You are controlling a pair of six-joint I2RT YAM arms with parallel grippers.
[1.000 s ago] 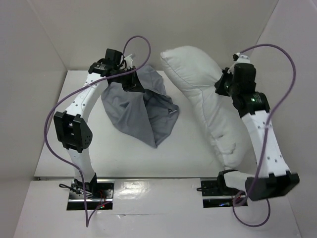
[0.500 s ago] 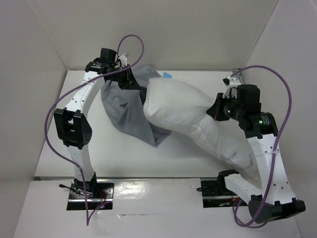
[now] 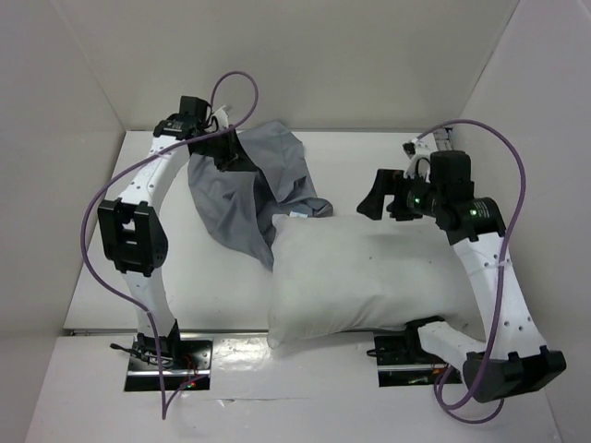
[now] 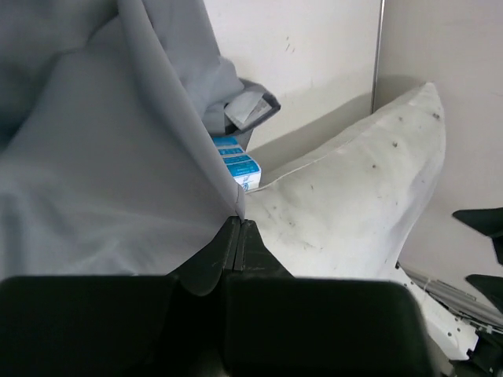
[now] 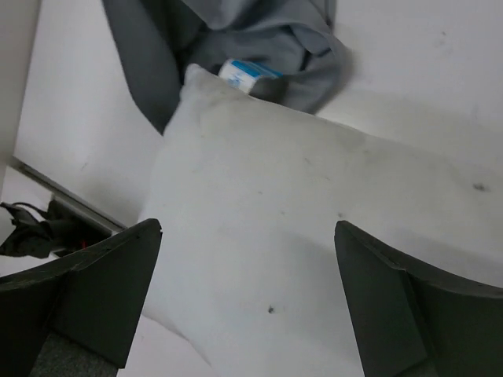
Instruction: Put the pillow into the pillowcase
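Lying flat on the white desk point(image 3: 351, 166), the pillow point(image 3: 369, 281) spans the near edge in front of the right arm's base. Its far left corner touches the pillowcase point(image 3: 231, 198). The left hand point(image 4: 238, 236) is pinching a fold of that grey cloth and holds it lifted, so it drapes down to the desk. The right hand point(image 3: 386, 198) hangs above the pillow's far edge, spread wide and gripping nothing. A blue-and-white tag point(image 5: 247, 75) shows where the pillow's corner meets the cloth.

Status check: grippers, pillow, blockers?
Left gripper shut on limp grey fabric pillowcase. Right gripper open, empty. Plump white speckled pillow on table, outside it. No obstructions.
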